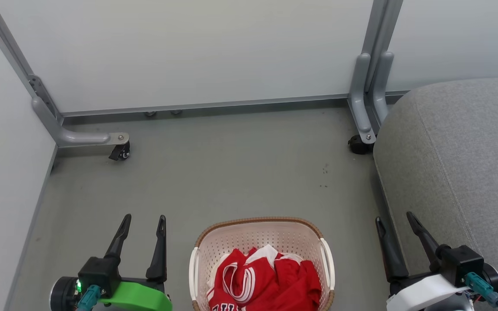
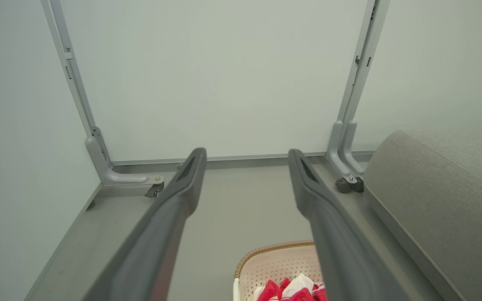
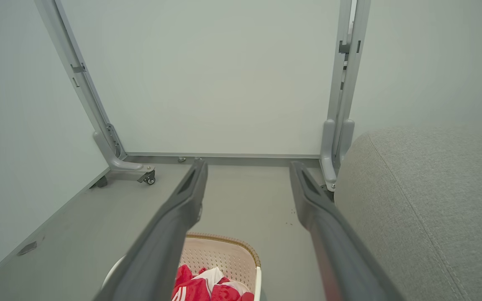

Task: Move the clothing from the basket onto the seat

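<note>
We hold our left claw (image 1: 144,221) and right claw (image 1: 394,218) wide open and empty, flanking the basket (image 1: 257,221) so either can reach the clothing (image 1: 270,280); the seat (image 1: 461,151) lies right.

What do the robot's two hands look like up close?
Each hand has two long, dark, tapering fingers on a black block. The left hand wears a green band with a small green light; the right hand a white band. Teal plugs sit at both wrists.
</note>
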You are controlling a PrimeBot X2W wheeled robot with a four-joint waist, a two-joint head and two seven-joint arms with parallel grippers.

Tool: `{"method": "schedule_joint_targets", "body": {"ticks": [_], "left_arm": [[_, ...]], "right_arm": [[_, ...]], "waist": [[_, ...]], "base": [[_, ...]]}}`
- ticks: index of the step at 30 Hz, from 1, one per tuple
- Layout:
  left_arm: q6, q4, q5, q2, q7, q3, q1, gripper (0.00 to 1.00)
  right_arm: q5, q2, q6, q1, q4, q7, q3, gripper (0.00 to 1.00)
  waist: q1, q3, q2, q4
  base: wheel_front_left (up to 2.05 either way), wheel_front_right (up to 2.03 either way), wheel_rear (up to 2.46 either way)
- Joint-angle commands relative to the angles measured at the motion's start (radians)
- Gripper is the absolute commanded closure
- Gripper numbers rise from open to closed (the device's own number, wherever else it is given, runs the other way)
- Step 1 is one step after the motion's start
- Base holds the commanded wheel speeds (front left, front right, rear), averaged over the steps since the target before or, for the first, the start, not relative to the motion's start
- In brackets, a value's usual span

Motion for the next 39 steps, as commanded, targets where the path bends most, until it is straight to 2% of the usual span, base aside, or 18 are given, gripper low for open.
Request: {"method": "schedule_joint_targets", "body": {"ticks": [1, 16, 23, 33, 35, 39], "left_arm": [[-0.004, 0.0, 0.009, 0.007, -0.003, 0.001, 0.006, 0.0], [-0.007, 0.005, 0.007, 0.007, -0.003, -0.003, 0.012, 0.0], [-0.006, 0.015, 0.004, 0.007, -0.003, -0.023, 0.015, 0.0], [-0.008, 0.024, 0.018, 0.006, -0.003, -0.068, -0.101, 0.0], [-0.008, 0.042, 0.018, 0.006, -0.002, -0.092, -0.168, 0.0], [-0.008, 0.1, 0.023, 0.021, -0.002, -0.152, -0.262, 0.0]], "right_arm": [[0.005, -0.006, -0.001, 0.006, -0.002, -0.004, -0.001, 0.0], [0.013, -0.006, -0.001, 0.007, 0.001, -0.004, 0.001, 0.0], [0.007, -0.006, -0.001, -0.01, -0.007, -0.004, -0.019, 0.0], [-0.001, -0.005, -0.001, -0.107, -0.053, -0.003, -0.038, 0.0], [-0.004, -0.005, -0.001, -0.156, -0.065, -0.003, -0.048, 0.0], [-0.007, -0.005, -0.001, -0.211, -0.087, -0.003, -0.072, 0.0]], "waist": [[0.0, -0.001, 0.0, 0.0], [0.0, -0.006, 0.0, -0.009], [0.0, 0.021, 0.0, -0.035], [0.0, 0.239, 0.0, -0.092], [0.0, 0.324, 0.0, -0.097], [0.0, 0.424, 0.0, -0.098]], "base": [[0.0, 0.0, 0.0], [0.0, 0.0, 0.0], [0.0, 0.0, 0.0], [0.0, 0.0, 0.0], [0.0, 0.0, 0.0], [0.0, 0.0, 0.0]]}}
